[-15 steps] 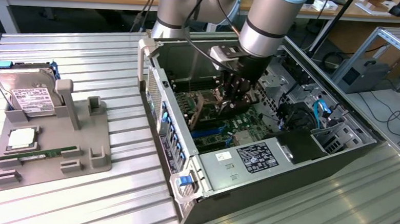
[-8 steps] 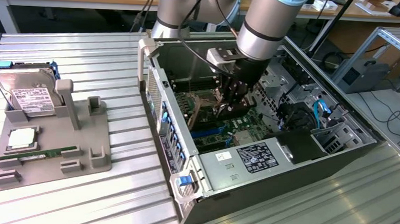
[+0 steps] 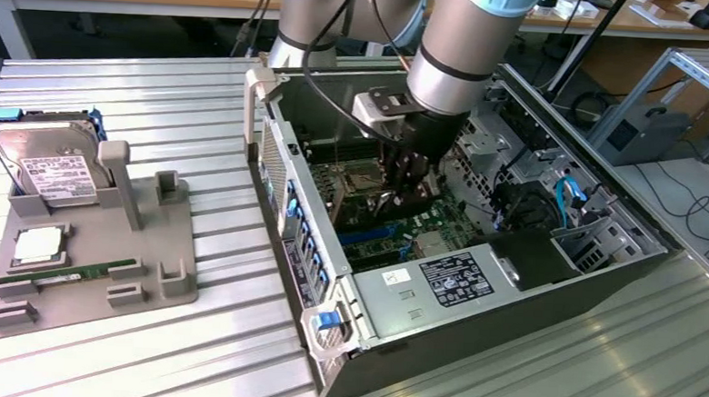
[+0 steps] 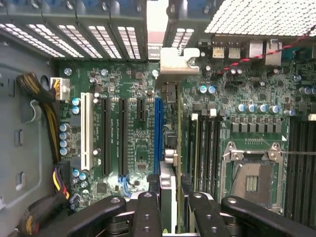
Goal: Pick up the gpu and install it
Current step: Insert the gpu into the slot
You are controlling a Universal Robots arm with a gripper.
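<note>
gpu in pc case, over mobo

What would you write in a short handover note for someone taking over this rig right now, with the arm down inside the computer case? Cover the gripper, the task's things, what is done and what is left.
The gripper is shut on the gpu, low inside the open computer case.
The gpu stands edge-on over the motherboard, along the blue slot, with its silver bracket toward the case's rear openings.
Done: gpu picked up and brought into the case.
Left: not released; whether it is seated cannot be told.
The hard drive and memory stick sit on the grey holder.
</note>
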